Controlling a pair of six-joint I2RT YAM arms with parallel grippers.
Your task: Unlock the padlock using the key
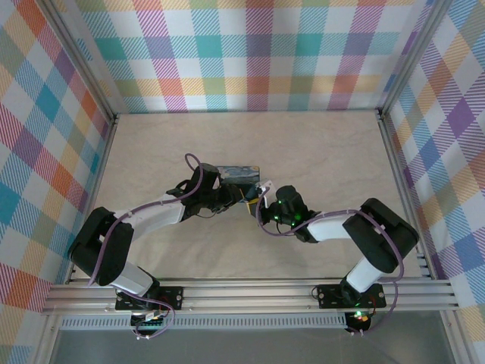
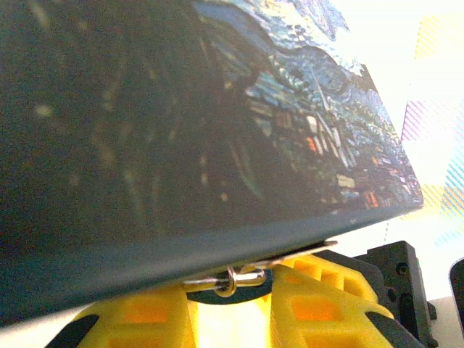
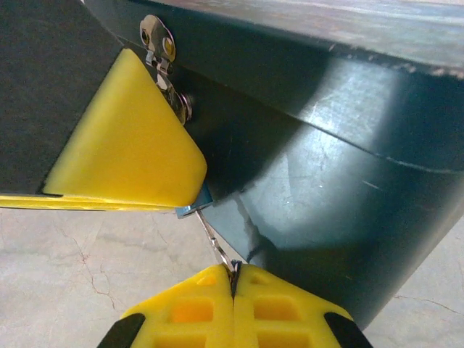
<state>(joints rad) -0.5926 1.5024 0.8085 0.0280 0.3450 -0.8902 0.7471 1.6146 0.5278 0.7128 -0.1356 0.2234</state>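
Note:
The tiny blue padlock hangs from the hasp of the painted tin. Its silvery shackle loops through the hasp ring under the lid edge. My left gripper is shut on the padlock body, and one of its yellow fingers covers most of the body in the right wrist view. The thin silvery key runs from the padlock's underside down into my right gripper, which is shut on the key's head. In the top view the left gripper and right gripper meet at the tin's near edge.
The blue-and-yellow painted tin sits mid-table on the beige cracked-look surface. Its metal hasp plate is riveted to the front wall. Plaid walls enclose the table on three sides, and an aluminium rail runs along the near edge.

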